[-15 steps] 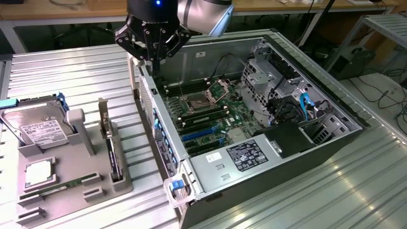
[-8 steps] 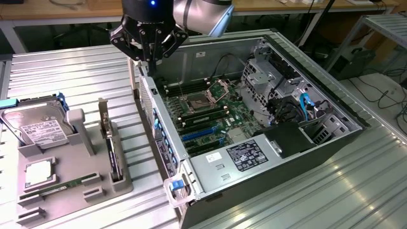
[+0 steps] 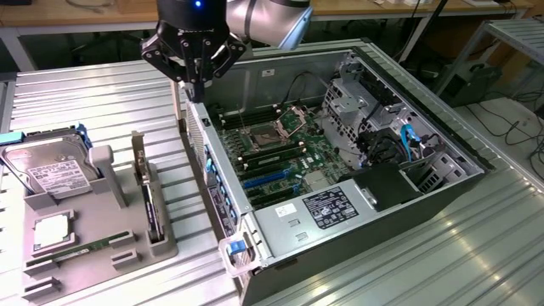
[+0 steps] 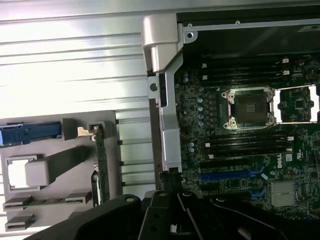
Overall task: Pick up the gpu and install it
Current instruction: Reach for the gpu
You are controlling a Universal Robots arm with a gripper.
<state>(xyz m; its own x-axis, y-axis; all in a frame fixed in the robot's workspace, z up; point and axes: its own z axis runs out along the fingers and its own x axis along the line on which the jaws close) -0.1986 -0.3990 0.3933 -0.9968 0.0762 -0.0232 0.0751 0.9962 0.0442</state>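
**A:** How did the jaws stand?

**B:** Clenched to a point, with nothing between them. The black linked-finger gripper [image 3: 195,94] pointed straight down in the upper left-centre of the exterior view. Its tips were just above the rear wall of the open black metal computer case [image 3: 442,185]. The wrist view showed the gripper [image 4: 169,181] over that same wall edge.

**A:** And the gpu?

**B:** The gpu [image 3: 151,205], a flat green circuit card with a silver metal bracket at one end, stood on its long edge. It sat in a slot of the grey plastic holder [image 3: 93,252] in the lower left of the exterior view, well apart from the tips. A boxy silver hard drive [image 3: 47,171] with a white label sat further left in that holder.

**A:** How would it handle?

**B:** Light and stiff, I judged, but fragile, with bare parts on its faces and a contact edge hidden down in the slot. The free upper edge looked like the place to pinch it, across the thin board near the middle. A gentle grip seemed wise, since a narrow edge could slip.

**A:** And the arm?

**B:** It came in from the top of the frame through a silver-grey wrist joint [image 3: 272,19], with the tool hanging vertical. To the exterior view's right of the tips lay the green motherboard [image 3: 281,150] with its blue expansion slots [image 3: 267,182].
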